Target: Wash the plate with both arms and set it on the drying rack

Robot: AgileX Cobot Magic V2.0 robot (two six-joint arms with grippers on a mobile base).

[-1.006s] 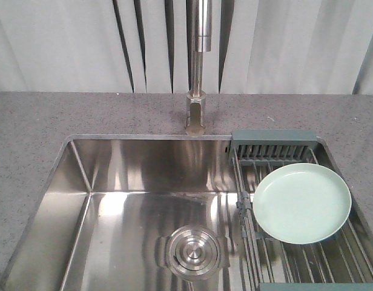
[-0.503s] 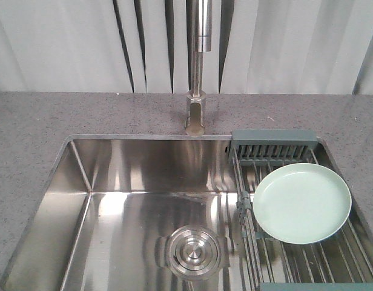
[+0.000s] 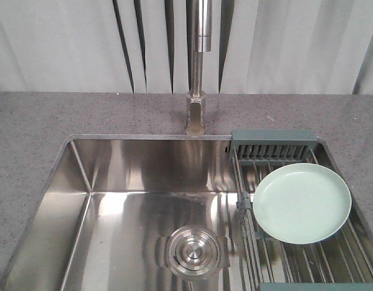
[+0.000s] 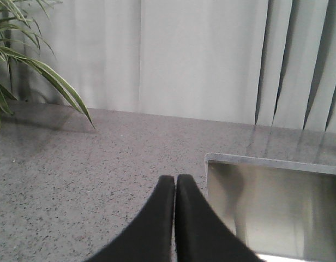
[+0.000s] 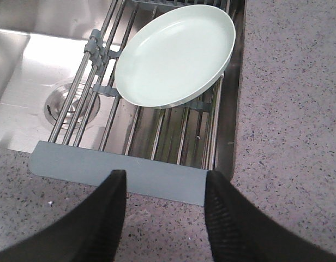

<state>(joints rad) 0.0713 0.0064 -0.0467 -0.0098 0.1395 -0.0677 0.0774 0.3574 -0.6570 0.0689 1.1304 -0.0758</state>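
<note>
At the far left, the left gripper (image 4: 175, 183) hangs over the speckled grey tabletop (image 4: 75, 164) with its two black fingers pressed together and nothing between them; the leaves of a plant (image 4: 26, 60) show further left, and the far-left corner of the sink (image 4: 266, 202) lies just to its right. In the front view the steel sink (image 3: 114, 206) is bare of dishes, with its drain (image 3: 194, 250) low in the middle and the faucet (image 3: 197, 73) rising behind it. Further right, the pale green plate (image 3: 302, 202) lies face-up on the bars of the drying rack (image 3: 272, 144) that spans the sink's right end, which is where the task wants it. That fits a plate waiting to be washed as well as one set down after washing, and the pictures do not settle which. Either way, any handling should take the plate by its rim and keep it level, since it rests on bare bars and could slide. The right gripper (image 5: 163, 183) is about half open and empty, poised over the near tabletop just before the rack's grey end bar; the plate (image 5: 176, 54) sits beyond it, slightly far and clear of both fingers.
</note>
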